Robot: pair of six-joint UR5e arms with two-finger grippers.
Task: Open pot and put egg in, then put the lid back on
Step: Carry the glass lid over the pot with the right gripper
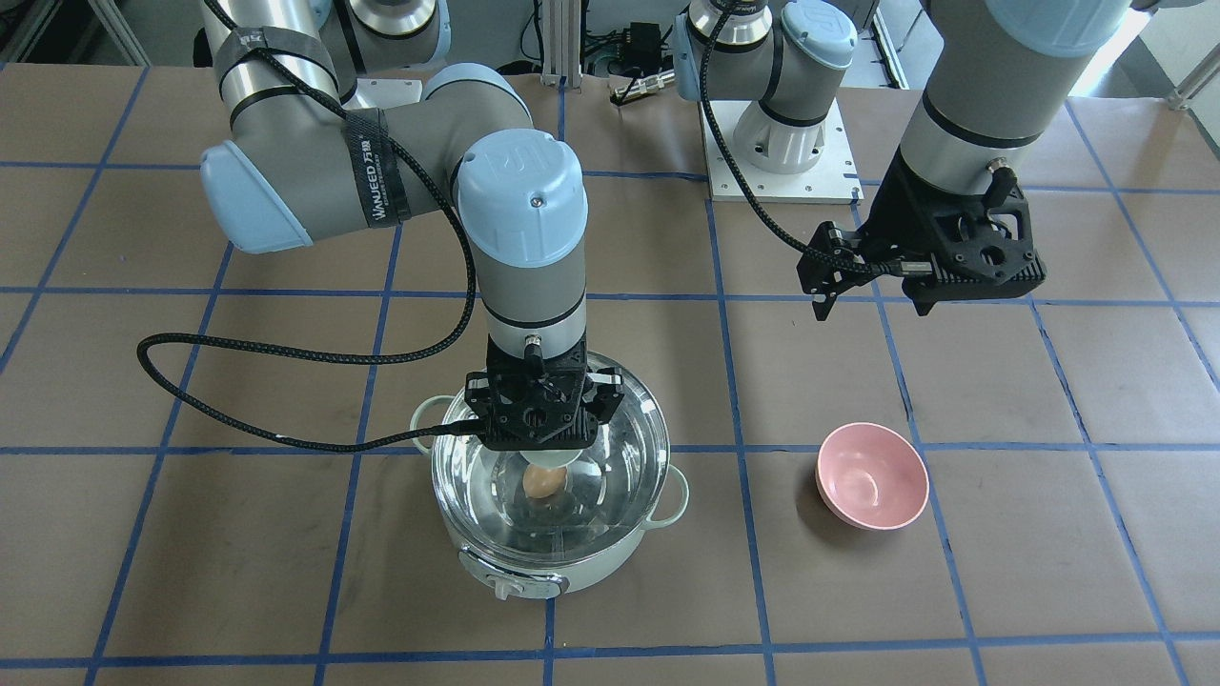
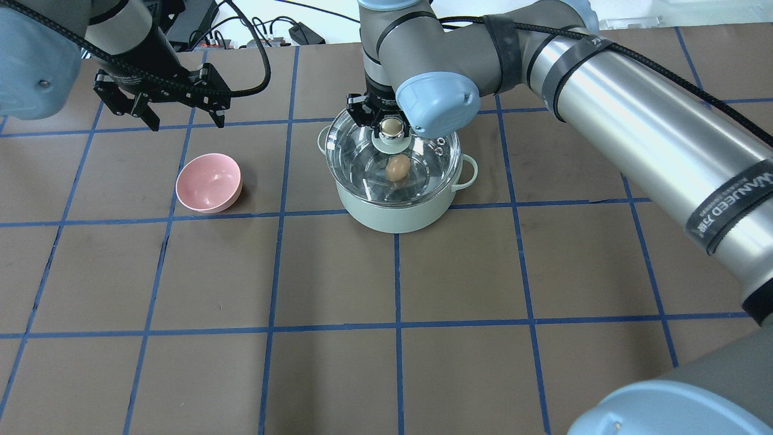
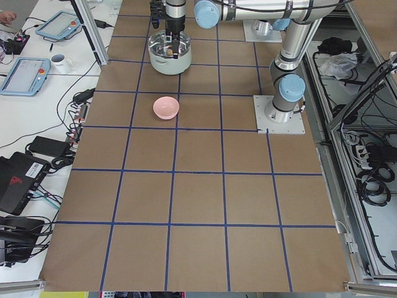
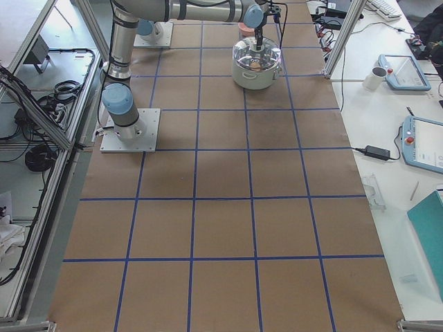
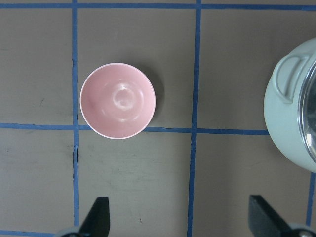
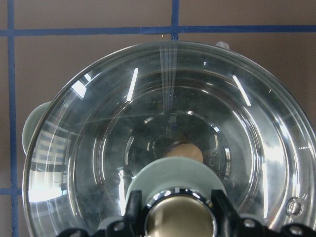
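Glass lid is covering the electric pot, egg inside, while the right gripper is pinching its knob, seemingly to seat it; the left gripper is hovering spread over the pink bowl, left.

A black strap wrapped round the right arm reads "WANJEED" in white capitals, followed by two Chinese characters. In the overhead view, another black strap on that arm's long silver tube carries the same word and characters. The pale blue joint cap above the arm's wrist bears an embossed "UR" logo. A further black band higher up the arm has white print too small to read. The dial on the front of the pot shows no markings that can be read.
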